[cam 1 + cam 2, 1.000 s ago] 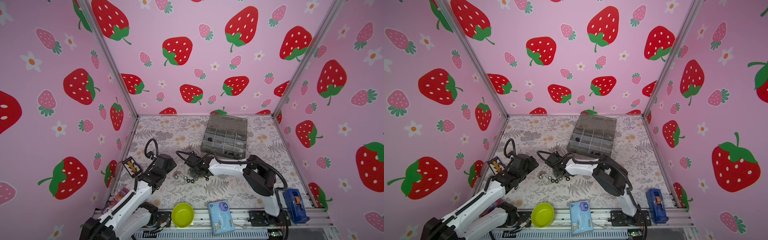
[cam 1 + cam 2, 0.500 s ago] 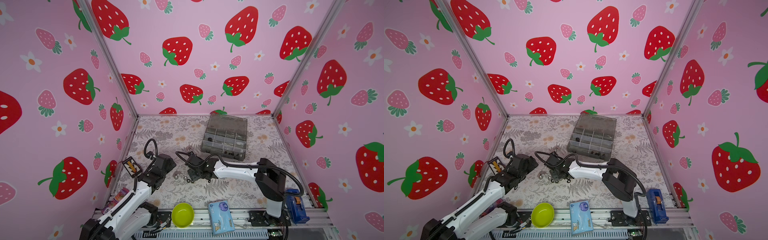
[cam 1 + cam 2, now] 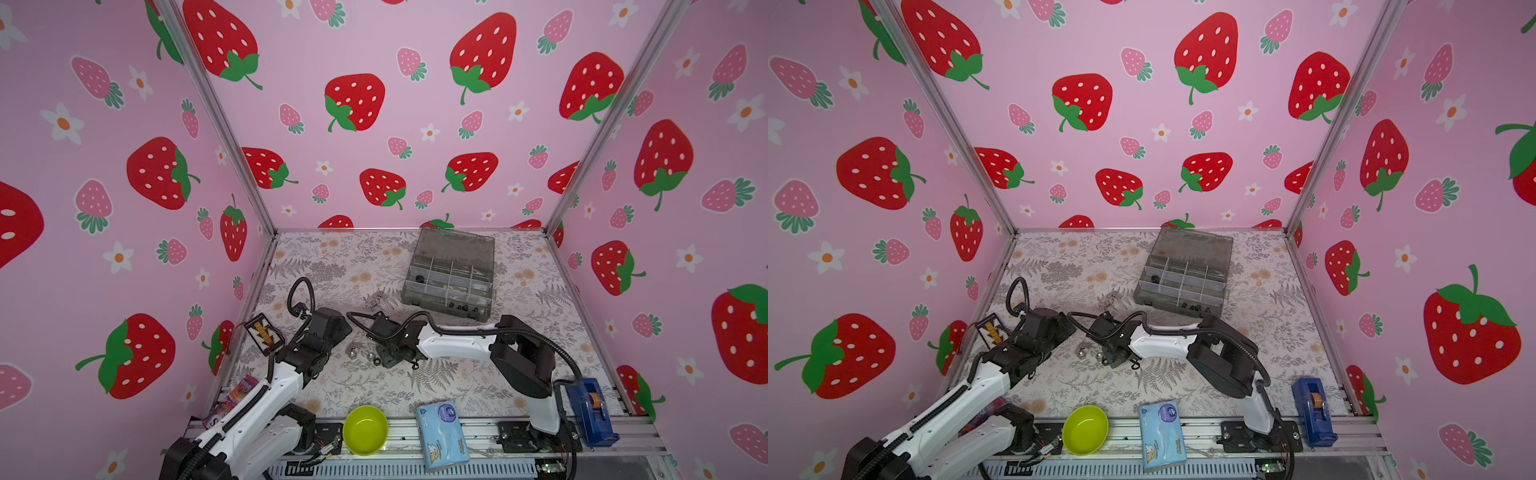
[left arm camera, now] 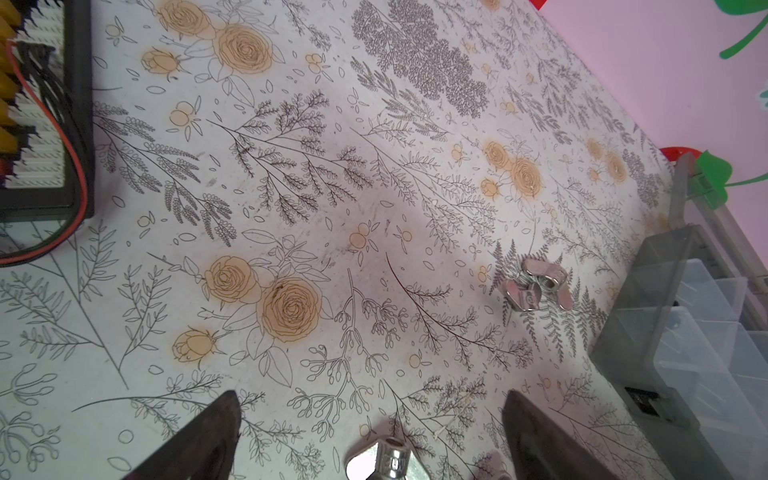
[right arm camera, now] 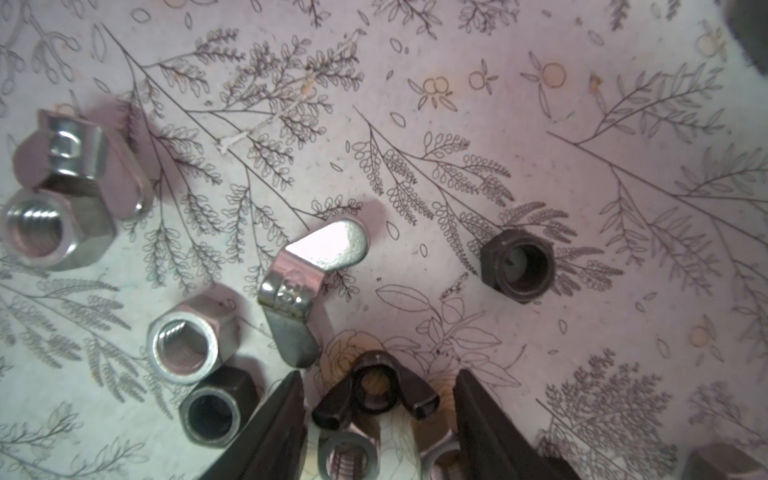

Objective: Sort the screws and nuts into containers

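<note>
Right gripper (image 5: 379,371): jaws half open, straddling black wing nut (image 5: 376,395) on floral mat (image 5: 540,145). Thin gap shows each side, no grip.
Just beside: silver wing nut (image 5: 309,282), silver hex nut (image 5: 183,345). Black hex nut (image 5: 517,266) a little apart.
Left gripper (image 4: 374,399): jaws wide, empty, above mat.
Wing nut pair (image 4: 536,286) lies near organizer box (image 4: 685,332).
Box lid open in both top views; small black pieces (image 3: 461,307) in near-edge compartment.
Tissue pack (image 3: 442,436): print too small to read.
</note>
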Action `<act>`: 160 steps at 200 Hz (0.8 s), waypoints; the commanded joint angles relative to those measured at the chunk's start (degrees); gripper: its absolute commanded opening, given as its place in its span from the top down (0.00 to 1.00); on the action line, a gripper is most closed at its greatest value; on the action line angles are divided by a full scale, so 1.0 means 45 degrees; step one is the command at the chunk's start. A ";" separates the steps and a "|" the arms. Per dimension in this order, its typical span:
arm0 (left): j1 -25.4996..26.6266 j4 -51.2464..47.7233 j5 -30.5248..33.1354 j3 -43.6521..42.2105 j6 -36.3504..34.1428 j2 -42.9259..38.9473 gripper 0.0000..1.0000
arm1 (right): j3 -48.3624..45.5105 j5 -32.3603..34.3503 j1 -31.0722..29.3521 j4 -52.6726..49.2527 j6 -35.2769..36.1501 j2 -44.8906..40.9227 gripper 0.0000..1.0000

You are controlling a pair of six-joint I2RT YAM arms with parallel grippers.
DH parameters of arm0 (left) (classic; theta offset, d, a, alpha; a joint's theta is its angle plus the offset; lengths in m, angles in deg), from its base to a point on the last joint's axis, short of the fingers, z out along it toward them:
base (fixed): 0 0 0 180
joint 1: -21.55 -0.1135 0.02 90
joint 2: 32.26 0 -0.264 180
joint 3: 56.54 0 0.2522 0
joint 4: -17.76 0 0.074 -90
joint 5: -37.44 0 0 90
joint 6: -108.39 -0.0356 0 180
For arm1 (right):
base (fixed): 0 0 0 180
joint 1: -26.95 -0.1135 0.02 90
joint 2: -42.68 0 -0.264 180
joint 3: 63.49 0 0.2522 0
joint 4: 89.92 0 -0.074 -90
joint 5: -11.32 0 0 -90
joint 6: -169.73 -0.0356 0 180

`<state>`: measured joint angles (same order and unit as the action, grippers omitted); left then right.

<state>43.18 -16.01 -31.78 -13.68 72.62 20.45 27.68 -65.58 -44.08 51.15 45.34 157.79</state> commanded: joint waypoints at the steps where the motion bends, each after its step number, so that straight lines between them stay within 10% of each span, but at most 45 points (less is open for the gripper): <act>1: -0.0061 -0.0153 0.0218 0.0364 0.0076 0.0063 0.01 | 0.0250 0.0233 -0.0008 -0.0395 -0.0013 0.0218 0.44; 160: -0.0099 -0.0104 0.0105 0.0330 0.0120 0.0040 0.01 | -0.0053 -0.0044 0.0256 -0.0052 0.0050 0.0194 0.61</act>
<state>43.11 -15.99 -32.04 -13.68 72.62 20.67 27.68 -66.08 -43.16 51.65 45.50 158.21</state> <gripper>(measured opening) 0.993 0.419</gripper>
